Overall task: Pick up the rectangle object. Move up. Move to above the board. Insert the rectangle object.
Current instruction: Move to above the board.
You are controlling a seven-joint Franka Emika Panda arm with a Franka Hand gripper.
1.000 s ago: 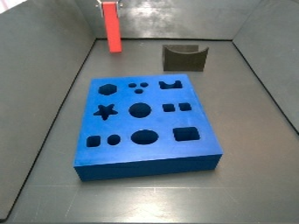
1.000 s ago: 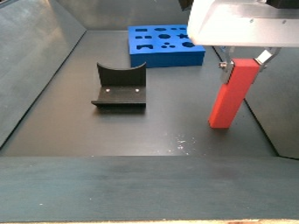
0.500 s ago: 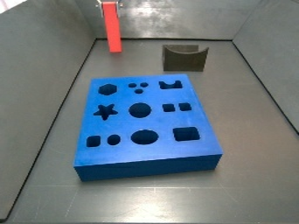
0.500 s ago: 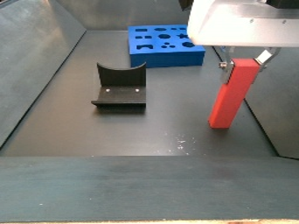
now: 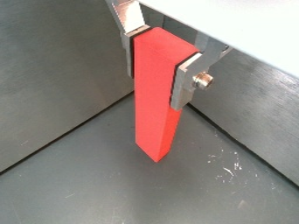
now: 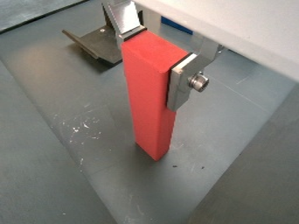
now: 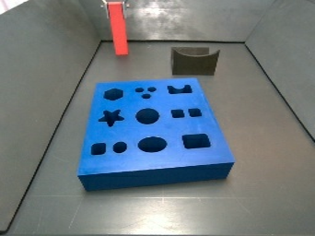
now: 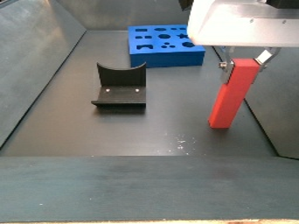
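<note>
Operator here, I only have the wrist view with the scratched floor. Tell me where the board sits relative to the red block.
Observer: The board lies flat near the far wall, well apart from the rectangle object, which stands upright.
Operator: Report the claw.
Observer: The claw has its fingers pressed on the block's upper part, and the block's lower end looks to be at the floor.
Operator: Name anything between block and board.
Observer: A dark U-notched block sits on the floor, off to the side of the straight line between them.
</note>
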